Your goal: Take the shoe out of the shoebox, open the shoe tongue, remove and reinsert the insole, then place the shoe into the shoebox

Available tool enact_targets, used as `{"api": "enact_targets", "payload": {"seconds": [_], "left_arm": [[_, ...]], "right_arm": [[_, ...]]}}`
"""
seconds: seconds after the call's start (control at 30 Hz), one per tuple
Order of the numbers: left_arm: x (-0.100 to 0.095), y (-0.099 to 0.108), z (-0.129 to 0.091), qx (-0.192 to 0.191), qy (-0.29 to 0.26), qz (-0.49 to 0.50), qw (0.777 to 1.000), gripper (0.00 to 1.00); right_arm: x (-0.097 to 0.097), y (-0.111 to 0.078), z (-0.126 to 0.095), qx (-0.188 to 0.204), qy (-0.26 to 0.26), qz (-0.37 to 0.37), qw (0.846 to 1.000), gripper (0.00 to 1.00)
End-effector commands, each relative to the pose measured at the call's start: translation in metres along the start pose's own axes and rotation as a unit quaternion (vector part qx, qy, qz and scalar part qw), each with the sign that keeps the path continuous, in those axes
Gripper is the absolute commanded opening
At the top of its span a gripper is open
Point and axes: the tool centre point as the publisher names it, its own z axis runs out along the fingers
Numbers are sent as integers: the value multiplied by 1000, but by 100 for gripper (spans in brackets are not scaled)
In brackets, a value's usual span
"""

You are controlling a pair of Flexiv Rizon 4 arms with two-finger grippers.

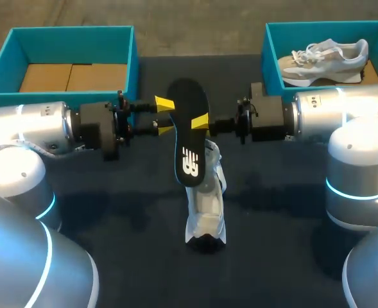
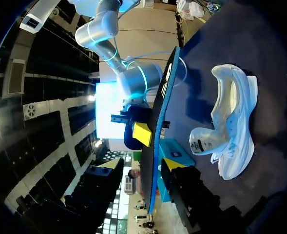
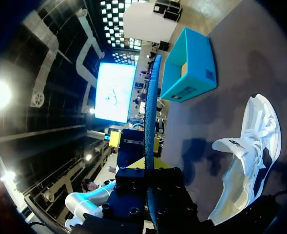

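Nearest the robot, the white shoe point(image 1: 206, 208) lay on the dark bench point(image 1: 291, 218), about midway between the two arms, with its tongue folded out from the opening. Its far end was hidden under the insole point(image 1: 190, 128). The insole was out of the shoe and held in the air well above it, with its black printed face turned up and its length running away from the robot.

The right arm point(image 1: 343, 112) came in level from the right. The right claw point(image 1: 201, 122) was clamped on the insole's right edge, with one yellow tip pressed on the upper face. In the right wrist view its black fingers sat against the thin edge from both sides.

The left arm point(image 1: 34, 128) came in from the opposite side. The left claw point(image 1: 165, 117) stood wide, its two yellow tips spread apart at the insole's left edge. In the right wrist view one tip was close beside the insole and the other well clear of it, so it had no grip.

Farther back, the left shoebox point(image 1: 132, 64), teal, stood at the far left and showed its brown cardboard floor. The right shoebox point(image 1: 271, 58), at the far right, held a beige shoe point(image 1: 323, 61) lying lengthwise across it, well apart from both claws.
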Motion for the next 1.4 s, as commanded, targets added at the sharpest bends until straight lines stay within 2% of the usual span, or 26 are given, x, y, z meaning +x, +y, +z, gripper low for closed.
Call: {"api": "enact_targets", "payload": {"seconds": [0.03,0.47,0.73,0.97,1.1,1.4], "left_arm": [[3,2,7,-1,-1,0,1000,47],[4,16,19,10,1,5,1000,35],[5,16,23,29,7,14,999,31],[7,16,25,33,12,19,999,26],[8,16,26,34,15,21,999,20],[11,13,32,37,20,27,999,17]], "right_arm": [[0,0,2,0,-2,0,1000,0],[0,0,2,0,-2,0,1000,0],[0,0,2,0,-2,0,1000,0],[0,0,2,0,-2,0,1000,0],[0,0,2,0,-2,0,1000,0],[0,0,2,0,-2,0,1000,0]]}}
